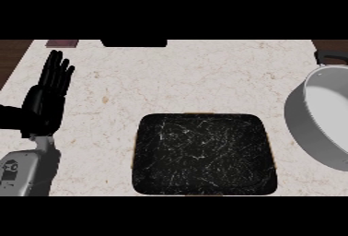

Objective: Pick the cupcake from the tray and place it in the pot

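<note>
Black marbled tray [204, 154] sits near-centre on the table [176, 78]. Grey pot [319, 120] at right. Left robot hand [46, 97] open, fingers straight, holding nothing.

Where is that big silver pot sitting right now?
In the head view, the pot sits at the counter's right edge, partly cut off, just right of the black tray.

A pale, speckled stone worktop [176, 78] is filling most of the view, with dark wood showing past its far corners. At its far edge a flat black object [134, 43] is lying near the middle, and a small dark reddish-brown object [62, 44] is sitting well to the left of it.
</note>
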### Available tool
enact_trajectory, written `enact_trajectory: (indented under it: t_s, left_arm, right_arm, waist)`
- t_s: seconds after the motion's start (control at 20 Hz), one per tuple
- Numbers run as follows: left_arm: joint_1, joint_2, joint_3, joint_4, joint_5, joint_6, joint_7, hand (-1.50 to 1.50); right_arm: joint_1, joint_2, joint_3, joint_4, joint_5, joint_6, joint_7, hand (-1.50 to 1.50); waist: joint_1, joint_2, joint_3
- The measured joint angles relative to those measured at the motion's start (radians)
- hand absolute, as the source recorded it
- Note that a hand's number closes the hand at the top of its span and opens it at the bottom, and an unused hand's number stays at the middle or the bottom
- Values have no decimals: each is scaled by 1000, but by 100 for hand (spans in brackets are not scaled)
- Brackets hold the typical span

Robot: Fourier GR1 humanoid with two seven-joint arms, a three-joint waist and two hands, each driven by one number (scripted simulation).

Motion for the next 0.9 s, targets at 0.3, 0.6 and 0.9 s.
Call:
enact_trajectory:
  t_s: [0.3,0.6,0.9]
  left_arm:
    - [5,-7,-5,-15,-6,-2,11,0]
    - [-4,-32,-22,0,-27,9,-10,0]
    - [-7,-27,-5,4,-23,4,-11,0]
  right_arm:
    - [-110,-46,45,289,67,-28,-58,150]
    - [-209,-62,70,534,43,77,-107,-150]
    - [-292,-83,67,674,-1,113,-261,-150]
  waist:
    - [6,2,0]
    - [10,4,1]
    - [4,2,0]
